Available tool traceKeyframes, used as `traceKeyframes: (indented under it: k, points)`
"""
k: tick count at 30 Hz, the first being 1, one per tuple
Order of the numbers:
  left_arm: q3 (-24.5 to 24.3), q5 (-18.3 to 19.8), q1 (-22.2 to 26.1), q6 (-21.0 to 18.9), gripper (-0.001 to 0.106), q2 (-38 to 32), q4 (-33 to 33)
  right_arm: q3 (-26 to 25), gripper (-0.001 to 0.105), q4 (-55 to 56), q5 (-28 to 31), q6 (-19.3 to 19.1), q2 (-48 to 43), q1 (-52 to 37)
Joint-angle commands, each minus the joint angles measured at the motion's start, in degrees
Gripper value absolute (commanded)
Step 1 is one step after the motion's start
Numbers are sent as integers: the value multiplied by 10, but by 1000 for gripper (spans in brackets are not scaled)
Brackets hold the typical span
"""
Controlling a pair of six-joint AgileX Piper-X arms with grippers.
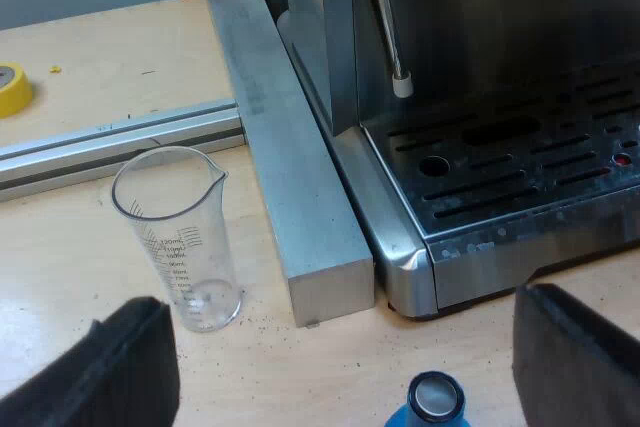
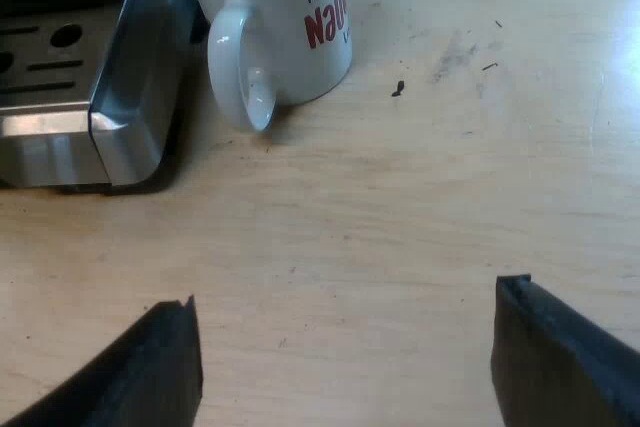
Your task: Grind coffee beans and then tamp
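Blue, silver-topped tamper (image 1: 437, 402) sits six o'clock from the steel espresso machine (image 1: 500, 57), between fingers of the wide left end effector (image 1: 340, 312), which should descend centred; the right end effector (image 2: 348, 297) is wide, empty.

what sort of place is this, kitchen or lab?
Likely a lab workbench rigged as a coffee station: an espresso machine on a wooden table, an aluminium bar beside it, a measuring glass.

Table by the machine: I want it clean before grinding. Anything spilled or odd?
Small dark specks lie on the table: a few by the measuring glass foot, one larger crumb near the mug. Nothing tipped or broken.
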Motion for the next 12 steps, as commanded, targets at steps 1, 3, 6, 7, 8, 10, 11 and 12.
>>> traceKeyframes:
  k: [1,3,6,7,8,10,11,12]
  points:
    - [0,2,1,0,71,-78,-11,-3,63,-1,2,0,-22,0]
    - [0,2,1,0,71,-78,-11,-3,63,-1,2,0,-22,0]
    - [0,2,1,0,71,-78,-11,-3,63,-1,2,0,-22,0]
    - [0,2,1,0,71,-78,-11,-3,63,-1,2,0,-22,0]
    - [0,2,6,0,71,-78,-11,-3,63,-1,2,0,-22,0]
    - [0,2,18,0,71,-78,-11,-3,63,-1,2,0,-22,0]
    - [0,2,22,0,71,-78,-11,-3,63,-1,2,0,-22,0]
    - [0,2,39,0,71,-79,-11,-3,63,-1,2,0,-22,0]
